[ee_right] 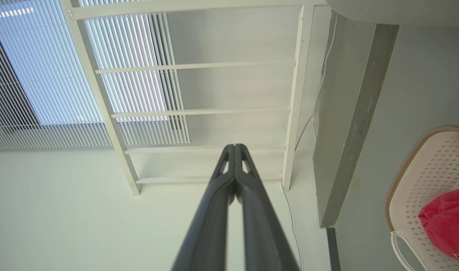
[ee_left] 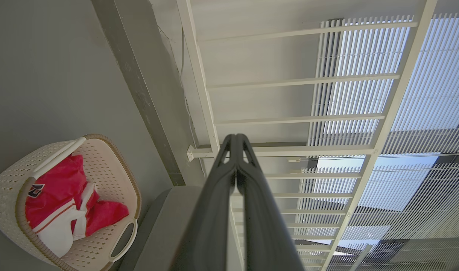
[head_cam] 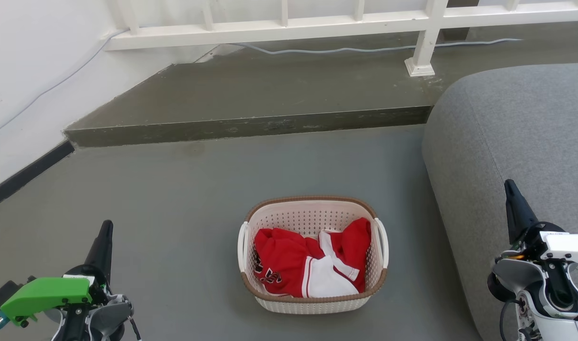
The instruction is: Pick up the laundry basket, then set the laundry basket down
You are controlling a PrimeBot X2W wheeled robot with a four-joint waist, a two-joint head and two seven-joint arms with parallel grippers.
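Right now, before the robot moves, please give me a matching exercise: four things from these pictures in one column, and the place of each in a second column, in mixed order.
Things
1. cream-white perforated plastic laundry basket
2. red and white cloth garment
3. large grey fabric seat
4. white railing

Places
A. lying inside the basket
B. far back, on the raised step
C. on the grey floor, low in the middle of the head view
D. to the right of the basket

Pairs: 1-C, 2-A, 3-D, 4-B
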